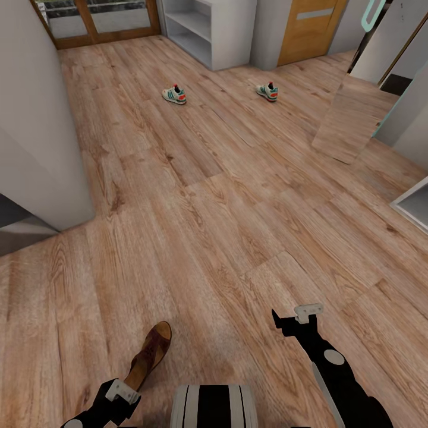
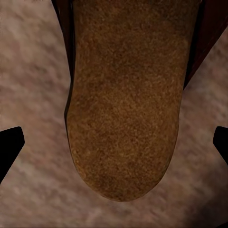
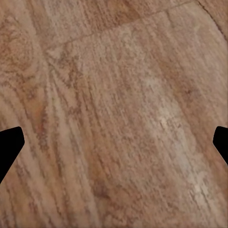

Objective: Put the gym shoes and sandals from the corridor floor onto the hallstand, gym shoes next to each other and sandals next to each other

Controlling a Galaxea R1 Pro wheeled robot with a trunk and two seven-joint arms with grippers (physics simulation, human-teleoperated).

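Two gym shoes, white with green stripes and red heels, lie apart on the corridor floor (image 1: 226,196) far ahead, one on the left (image 1: 174,95) and one on the right (image 1: 268,91). One brown sandal (image 1: 151,351) lies on the floor close in front of me. In the left wrist view its tan insole (image 2: 123,95) sits between the spread fingertips without touching them. My left gripper (image 1: 122,392) (image 2: 114,147) is open over the sandal's near end. My right gripper (image 1: 294,318) (image 3: 114,142) is open above bare planks. I cannot tell which unit is the hallstand.
A light-grey open shelf unit (image 1: 199,27) stands at the far end beside a wooden door (image 1: 309,27). A mirrored panel (image 1: 356,113) lines the right side, with another pale unit (image 1: 413,205) at the right edge. A grey wall corner (image 1: 41,148) juts in on the left.
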